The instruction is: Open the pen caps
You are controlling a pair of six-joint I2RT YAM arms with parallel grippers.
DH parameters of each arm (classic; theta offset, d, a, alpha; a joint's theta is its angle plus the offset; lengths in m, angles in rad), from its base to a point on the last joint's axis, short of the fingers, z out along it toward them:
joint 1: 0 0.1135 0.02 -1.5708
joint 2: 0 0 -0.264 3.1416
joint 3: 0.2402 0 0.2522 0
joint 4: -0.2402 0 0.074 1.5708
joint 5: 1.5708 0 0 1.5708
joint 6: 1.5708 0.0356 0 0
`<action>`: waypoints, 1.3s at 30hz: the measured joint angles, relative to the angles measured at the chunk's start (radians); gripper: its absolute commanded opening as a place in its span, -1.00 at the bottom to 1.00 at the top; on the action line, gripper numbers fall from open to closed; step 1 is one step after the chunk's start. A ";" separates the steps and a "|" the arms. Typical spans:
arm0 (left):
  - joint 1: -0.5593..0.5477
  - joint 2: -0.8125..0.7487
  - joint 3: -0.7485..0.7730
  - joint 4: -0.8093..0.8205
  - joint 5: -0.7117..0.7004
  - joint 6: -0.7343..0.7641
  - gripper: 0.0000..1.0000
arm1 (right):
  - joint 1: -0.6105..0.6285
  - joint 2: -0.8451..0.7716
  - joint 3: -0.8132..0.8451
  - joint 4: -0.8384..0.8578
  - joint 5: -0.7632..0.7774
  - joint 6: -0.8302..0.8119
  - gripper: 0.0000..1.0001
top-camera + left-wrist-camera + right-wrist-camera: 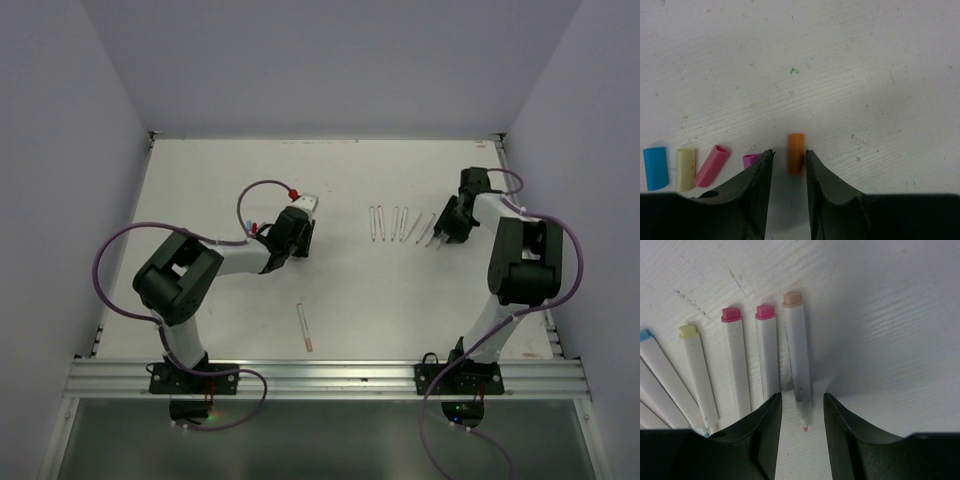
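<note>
In the left wrist view an orange pen cap (796, 153) lies on the white table between the tips of my left gripper (789, 156), close to the right finger. The jaws stand apart and hold nothing. Blue (655, 168), yellow (685, 169), pink (712, 165) and purple (750, 160) caps lie in a row to its left. In the right wrist view my right gripper (802, 400) is open around an uncapped, orange-ended pen (799, 355), with a gap on each side. That pen lies at the right end of a row of white pens (767, 355).
From above, the pen row (400, 222) lies between my left gripper (300, 245) and my right gripper (438, 240). One more pen (304, 326) lies alone near the front rail (330, 378). Purple cables loop off both arms, and walls close in three sides.
</note>
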 measured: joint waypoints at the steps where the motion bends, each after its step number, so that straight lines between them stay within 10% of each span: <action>1: 0.000 -0.003 -0.003 -0.003 -0.002 0.000 -0.19 | 0.000 -0.005 -0.003 0.000 -0.003 -0.001 -0.15; 16: 0.001 -0.375 -0.083 -0.027 0.086 -0.019 0.02 | 0.045 -0.227 -0.091 -0.002 0.010 -0.006 0.07; 27: 0.002 -0.840 -0.201 -0.183 0.014 -0.202 0.22 | 0.621 -0.456 -0.226 -0.021 0.058 0.074 0.07; 39: 0.003 -0.982 -0.222 -0.423 -0.098 -0.375 0.24 | 1.148 -0.233 -0.157 -0.042 0.156 0.234 0.06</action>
